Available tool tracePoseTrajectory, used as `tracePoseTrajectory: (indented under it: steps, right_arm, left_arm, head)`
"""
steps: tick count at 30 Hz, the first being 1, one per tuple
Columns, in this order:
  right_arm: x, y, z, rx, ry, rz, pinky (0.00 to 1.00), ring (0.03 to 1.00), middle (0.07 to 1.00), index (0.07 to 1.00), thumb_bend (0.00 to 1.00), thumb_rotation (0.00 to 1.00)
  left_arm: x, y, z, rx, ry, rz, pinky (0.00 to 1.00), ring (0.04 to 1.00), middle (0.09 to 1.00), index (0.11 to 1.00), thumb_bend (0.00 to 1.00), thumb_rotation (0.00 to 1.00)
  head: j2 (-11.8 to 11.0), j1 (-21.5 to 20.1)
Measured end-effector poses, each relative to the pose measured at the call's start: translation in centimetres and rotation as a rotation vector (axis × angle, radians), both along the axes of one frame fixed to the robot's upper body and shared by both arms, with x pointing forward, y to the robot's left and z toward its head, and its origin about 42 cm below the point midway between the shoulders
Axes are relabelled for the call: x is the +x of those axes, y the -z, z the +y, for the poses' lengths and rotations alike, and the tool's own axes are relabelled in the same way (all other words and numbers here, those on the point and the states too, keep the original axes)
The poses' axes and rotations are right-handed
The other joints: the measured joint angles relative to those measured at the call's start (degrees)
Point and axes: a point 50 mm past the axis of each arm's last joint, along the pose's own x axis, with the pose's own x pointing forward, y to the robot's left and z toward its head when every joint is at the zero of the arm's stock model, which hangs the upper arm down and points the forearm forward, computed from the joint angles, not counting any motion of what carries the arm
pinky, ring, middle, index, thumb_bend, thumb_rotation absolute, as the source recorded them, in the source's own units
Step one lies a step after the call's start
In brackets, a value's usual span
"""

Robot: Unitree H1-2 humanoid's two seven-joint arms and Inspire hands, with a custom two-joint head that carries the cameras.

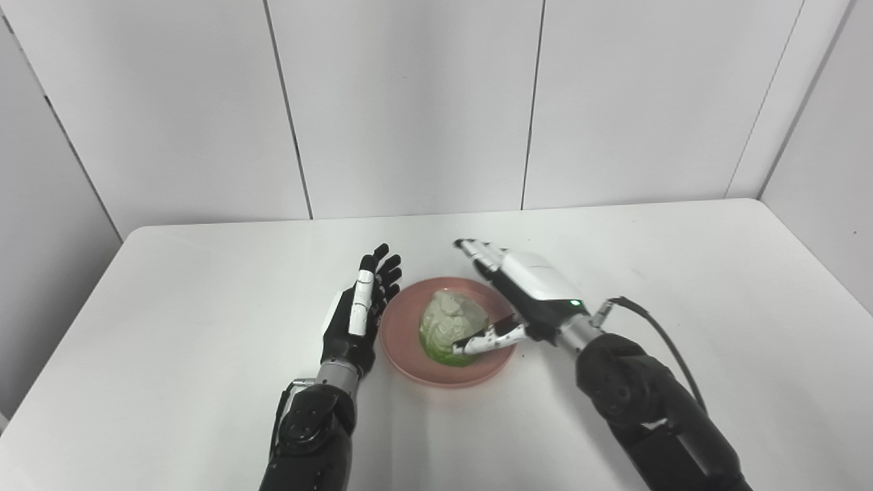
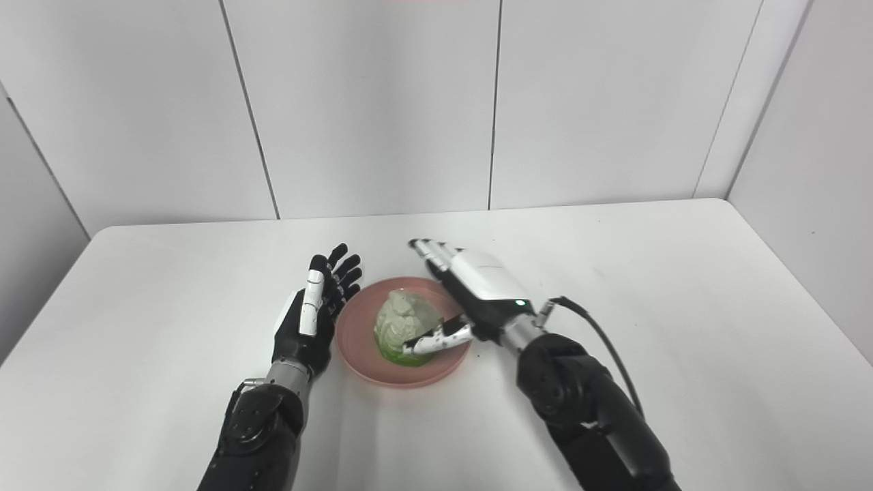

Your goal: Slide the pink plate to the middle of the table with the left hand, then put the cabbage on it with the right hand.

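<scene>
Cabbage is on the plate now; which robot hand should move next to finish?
Right. The right robot hand is open beside the cabbage, thumb near it, so it should withdraw. The left robot hand is open, beside the plate.

Right hand [image 1: 522, 290] covers pink plate [image 1: 402, 341] rim from 1 to 4 o'clock. Thumb overlaps cabbage [image 1: 450, 324] at 5 o'clock; contact unresolved. Both forearms cut off at bottom edge. Left hand [image 1: 358, 314] to plate rim at 9 o'clock: touching or apart, unclear.
</scene>
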Motion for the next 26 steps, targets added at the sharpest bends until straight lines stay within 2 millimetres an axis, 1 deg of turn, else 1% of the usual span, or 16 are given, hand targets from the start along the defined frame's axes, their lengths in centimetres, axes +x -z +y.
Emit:
tracePoseTrajectory:
  steps: [1, 2, 4, 5, 6, 7, 10, 12, 15, 16, 19, 21, 22, 26]
  right_arm:
    - [0.0, 0.3, -0.3, 0.056, 0.019, -0.002, 0.85, 0.984, 1.000, 1.000, 0.79, 0.53]
    - [0.1, 0.7, -0.8, 0.125, 0.045, -0.012, 0.82, 0.980, 1.000, 1.000, 0.79, 0.56]
    - [0.1, 1.6, -1.4, 0.247, 0.113, -0.010, 0.84, 0.991, 1.000, 1.000, 0.79, 0.62]
    - [0.0, 2.2, -1.5, 0.289, 0.136, 0.001, 0.84, 0.992, 1.000, 1.000, 0.79, 0.63]
    - [-0.1, 2.7, -1.5, 0.334, 0.142, 0.015, 0.90, 0.996, 1.000, 1.000, 0.76, 0.71]
    - [-0.1, 3.3, -1.6, 0.410, 0.151, 0.026, 0.96, 0.999, 1.000, 1.000, 0.73, 0.83]
    - [0.2, 4.5, -1.9, 0.581, 0.204, 0.042, 0.99, 1.000, 1.000, 1.000, 0.70, 0.91]
    - [0.3, 5.1, -2.3, 0.633, 0.215, 0.053, 1.00, 1.000, 1.000, 1.000, 0.70, 0.94]
    - [0.3, 5.5, -2.7, 0.715, 0.224, 0.064, 1.00, 1.000, 1.000, 1.000, 0.68, 0.95]
    - [0.3, 5.6, -2.7, 0.745, 0.224, 0.073, 1.00, 1.000, 1.000, 1.000, 0.73, 0.94]
    - [0.0, 6.0, -2.2, 0.879, 0.218, 0.116, 1.00, 1.000, 1.000, 1.000, 0.74, 0.96]
    - [-0.4, 6.5, -1.9, 0.914, 0.208, 0.144, 1.00, 1.000, 1.000, 1.000, 0.74, 0.96]
    - [-0.6, 6.8, -1.6, 0.924, 0.200, 0.160, 1.00, 1.000, 1.000, 1.000, 0.75, 0.94]
    - [-0.9, 7.7, -0.8, 0.972, 0.182, 0.213, 1.00, 1.000, 1.000, 1.000, 0.74, 0.91]
  left_arm:
    - [0.0, 0.0, 0.1, 0.004, 0.000, 0.000, 0.99, 0.990, 0.968, 0.961, 0.76, 0.99]
    - [0.0, 0.0, 0.1, 0.005, 0.000, -0.001, 1.00, 0.995, 0.972, 0.964, 0.76, 0.99]
    - [0.0, 0.0, 0.1, 0.004, -0.001, -0.003, 1.00, 0.999, 0.980, 0.968, 0.76, 1.00]
    - [-0.1, 0.0, 0.1, 0.005, -0.001, -0.004, 1.00, 1.000, 0.981, 0.968, 0.76, 1.00]
    - [-0.1, 0.0, 0.1, 0.005, 0.000, -0.004, 1.00, 1.000, 0.990, 0.978, 0.76, 1.00]
    - [-0.1, 0.0, 0.1, 0.008, 0.001, -0.005, 1.00, 1.000, 0.997, 0.993, 0.78, 1.00]
    - [-0.2, -0.1, 0.1, 0.025, 0.006, -0.009, 1.00, 1.000, 1.000, 1.000, 0.81, 1.00]
    - [-0.4, -0.1, 0.2, 0.025, 0.008, -0.015, 1.00, 1.000, 1.000, 1.000, 0.82, 1.00]
    - [-0.5, -0.1, 0.2, 0.029, 0.009, -0.017, 1.00, 1.000, 1.000, 1.000, 0.83, 1.00]
    - [-0.5, -0.1, 0.2, 0.032, 0.009, -0.018, 1.00, 1.000, 1.000, 1.000, 0.83, 1.00]
    - [-0.7, -0.1, 0.2, 0.047, 0.011, -0.023, 1.00, 1.000, 1.000, 1.000, 0.82, 1.00]
    - [-0.7, -0.1, 0.2, 0.047, 0.011, -0.024, 1.00, 1.000, 1.000, 1.000, 0.82, 1.00]
    - [-0.7, -0.1, 0.2, 0.047, 0.010, -0.024, 1.00, 1.000, 1.000, 1.000, 0.82, 1.00]
    - [-0.9, -0.2, 0.3, 0.061, -0.005, -0.047, 1.00, 1.000, 1.000, 1.000, 0.78, 1.00]
  head:
    - [-0.1, 0.0]
    - [-0.1, 0.0]
    - [0.1, -0.1]
    - [0.1, -0.1]
    - [0.1, -0.1]
    - [0.1, -0.2]
    - [0.2, -0.3]
    - [0.3, -0.4]
    - [0.3, -0.4]
    - [0.3, -0.4]
    - [0.3, -0.5]
    - [0.3, -0.5]
    - [0.3, -0.5]
    - [0.3, -0.5]
